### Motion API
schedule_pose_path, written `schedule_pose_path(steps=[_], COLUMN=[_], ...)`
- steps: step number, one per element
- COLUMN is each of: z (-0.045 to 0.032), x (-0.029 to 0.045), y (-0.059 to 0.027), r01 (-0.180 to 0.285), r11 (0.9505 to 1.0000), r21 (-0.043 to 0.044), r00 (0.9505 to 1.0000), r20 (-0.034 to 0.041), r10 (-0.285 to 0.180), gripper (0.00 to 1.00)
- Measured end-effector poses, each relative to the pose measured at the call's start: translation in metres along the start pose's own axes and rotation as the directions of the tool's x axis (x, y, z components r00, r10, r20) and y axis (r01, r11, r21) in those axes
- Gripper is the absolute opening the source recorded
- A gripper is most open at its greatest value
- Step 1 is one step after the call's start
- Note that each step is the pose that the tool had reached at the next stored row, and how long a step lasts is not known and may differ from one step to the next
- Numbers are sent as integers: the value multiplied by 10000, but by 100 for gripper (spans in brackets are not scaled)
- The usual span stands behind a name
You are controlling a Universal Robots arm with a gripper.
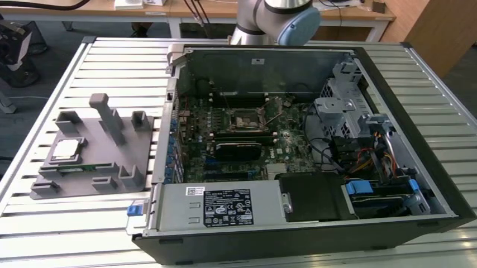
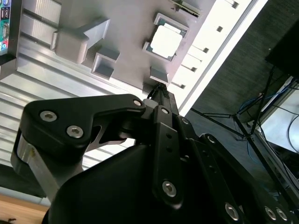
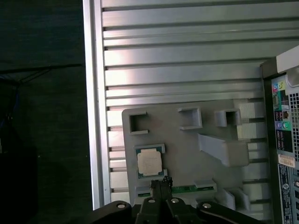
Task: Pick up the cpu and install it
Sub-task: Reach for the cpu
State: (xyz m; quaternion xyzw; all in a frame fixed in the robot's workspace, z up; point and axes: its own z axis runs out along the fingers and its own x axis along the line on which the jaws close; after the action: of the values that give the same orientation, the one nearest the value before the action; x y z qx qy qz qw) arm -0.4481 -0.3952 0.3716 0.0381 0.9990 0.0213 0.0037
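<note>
The cpu (image 1: 67, 148), a small square chip with a silver top, lies flat in a pocket of the grey holder plate (image 1: 97, 139) on the exterior view's left. Both wrist views show the cpu (image 3: 150, 162) (image 2: 167, 40) from above, on the holder plate (image 3: 187, 140). My gripper (image 3: 161, 183) (image 2: 160, 89) hangs well above the plate, just off the chip's edge, and its fingers are shut with nothing between them. The motherboard's bare cpu socket (image 1: 246, 120) sits inside the open computer case (image 1: 372, 212).
A green memory stick (image 3: 187, 188) lies in a slot of the holder beside the chip. Grey posts (image 1: 108, 117) rise from the plate. The case walls, drive cage (image 1: 343, 106) and cables (image 1: 372, 151) ring the motherboard. The arm's base (image 1: 276, 17) stands behind the case.
</note>
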Motion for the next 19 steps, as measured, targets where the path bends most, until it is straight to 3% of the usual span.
schedule_pose_path(steps=[3, 13, 19], z=[10, 74, 102], x=[5, 8, 8], y=[4, 6, 5], r01=[-1, -10, -13], r11=[10000, 10000, 10000], r21=[2, 18, 23], r00=[10000, 9997, 9995], r20=[-30, -241, -300], r10=[1, 11, 13], gripper=[11, 11, 11])
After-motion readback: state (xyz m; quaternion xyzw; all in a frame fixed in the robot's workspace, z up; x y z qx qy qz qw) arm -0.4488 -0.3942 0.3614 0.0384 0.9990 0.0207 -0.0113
